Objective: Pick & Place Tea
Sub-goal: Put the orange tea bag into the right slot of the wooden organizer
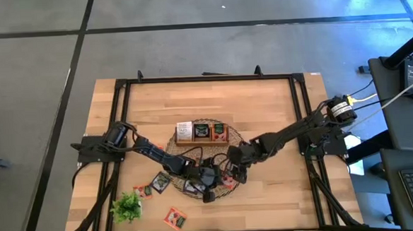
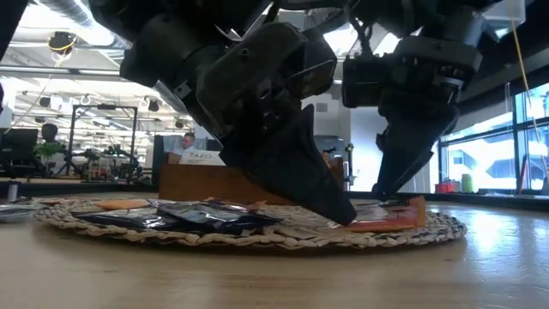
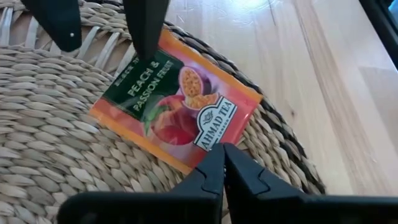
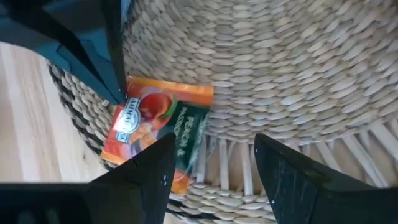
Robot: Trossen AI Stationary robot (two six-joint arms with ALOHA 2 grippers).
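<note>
Shut left fingers [image 3: 222, 163] touching flat orange sachet [image 3: 176, 99], lying diagonally on mat [image 3: 50, 143]

From my station both arms looked matte black, built of chunky jointed segments with thin dark cables looped along them. The right arm [image 1: 292, 133] carried a round black-and-yellow fitting near its base, with pale cables trailing off it. The left gripper [image 3: 222, 167] had smooth, dark, wedge-shaped fingers narrowing to points; the right gripper [image 4: 211, 163] wore broader black fingers with flat, bevelled faces.
</note>
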